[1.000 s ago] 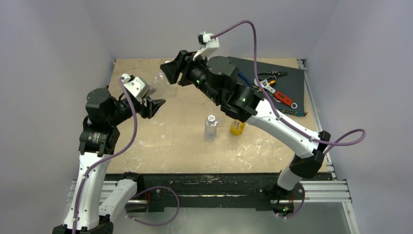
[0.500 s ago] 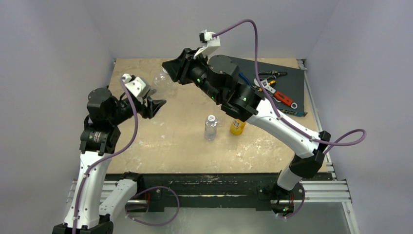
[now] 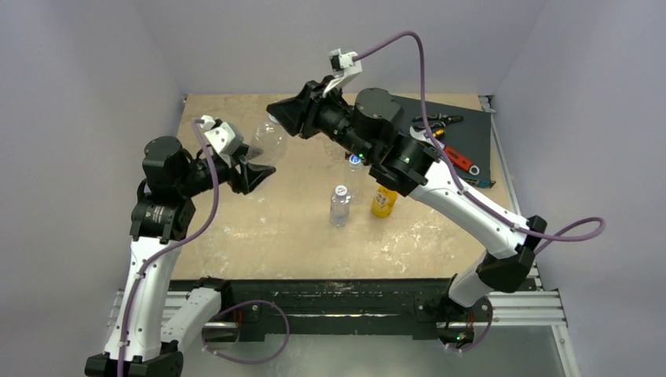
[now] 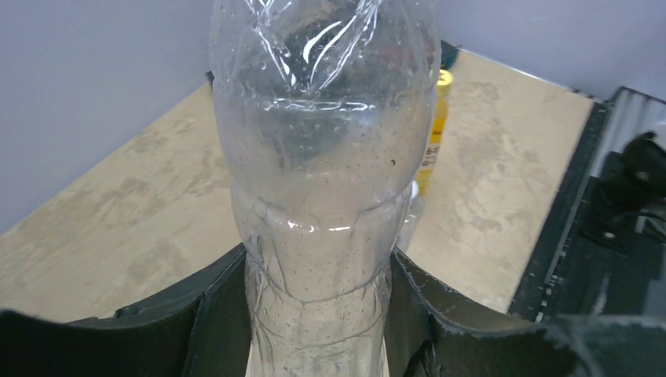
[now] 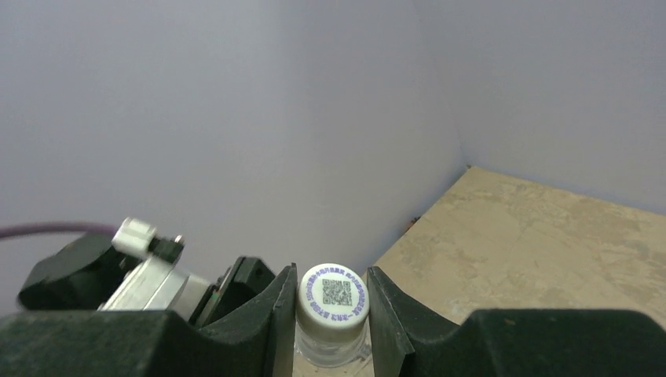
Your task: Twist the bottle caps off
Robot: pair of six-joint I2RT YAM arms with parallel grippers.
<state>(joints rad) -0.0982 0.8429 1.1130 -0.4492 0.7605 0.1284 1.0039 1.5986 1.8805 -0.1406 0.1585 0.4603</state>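
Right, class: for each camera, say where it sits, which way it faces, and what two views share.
Top external: above and behind the bases, looking down at the table; both arms show.
Left wrist: on the left gripper, looking along its fingers at the clear bottle.
Right wrist: on the right gripper, facing the white cap between its fingers.
Shared: left wrist and top both show the orange bottle.

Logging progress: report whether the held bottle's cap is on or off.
On: the white round plastic cap sits atop the clear plastic bottle.
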